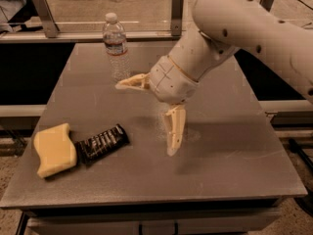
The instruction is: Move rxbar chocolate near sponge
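The rxbar chocolate (pixel 102 143), a black wrapper with white lettering, lies flat on the grey table (pixel 234 151) at the front left. Its left end touches the pale-yellow sponge (pixel 54 149), which lies just left of it. My gripper (pixel 145 117) hangs above the middle of the table, to the right of and above the bar. It is open wide and empty, one finger (pixel 131 83) pointing left, the other (pixel 174 129) pointing down.
A clear plastic water bottle (pixel 115 44) stands upright at the back of the table, behind the gripper. A metal rail with posts (pixel 177 7) runs behind the table. The table's front edge lies just below the sponge.
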Controlling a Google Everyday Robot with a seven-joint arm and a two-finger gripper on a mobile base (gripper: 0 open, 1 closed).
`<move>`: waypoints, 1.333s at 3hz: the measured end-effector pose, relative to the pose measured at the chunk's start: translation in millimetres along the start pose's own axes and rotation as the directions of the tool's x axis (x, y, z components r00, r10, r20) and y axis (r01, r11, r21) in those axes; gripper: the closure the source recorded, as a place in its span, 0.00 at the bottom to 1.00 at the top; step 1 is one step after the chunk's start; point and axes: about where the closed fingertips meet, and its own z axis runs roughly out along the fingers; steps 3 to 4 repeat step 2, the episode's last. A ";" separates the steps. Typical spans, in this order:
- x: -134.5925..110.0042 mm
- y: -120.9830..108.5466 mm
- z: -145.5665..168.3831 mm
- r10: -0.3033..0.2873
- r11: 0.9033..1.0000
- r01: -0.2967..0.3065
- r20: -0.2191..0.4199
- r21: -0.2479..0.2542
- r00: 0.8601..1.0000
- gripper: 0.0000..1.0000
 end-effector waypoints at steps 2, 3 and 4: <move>41.9 21.7 -30.6 0.123 0.990 -0.122 -0.014 0.075 0.992 0.00; 41.9 21.7 -30.6 0.123 0.990 -0.122 -0.014 0.075 0.992 0.00; 41.9 21.7 -30.6 0.123 0.990 -0.122 -0.014 0.075 0.992 0.00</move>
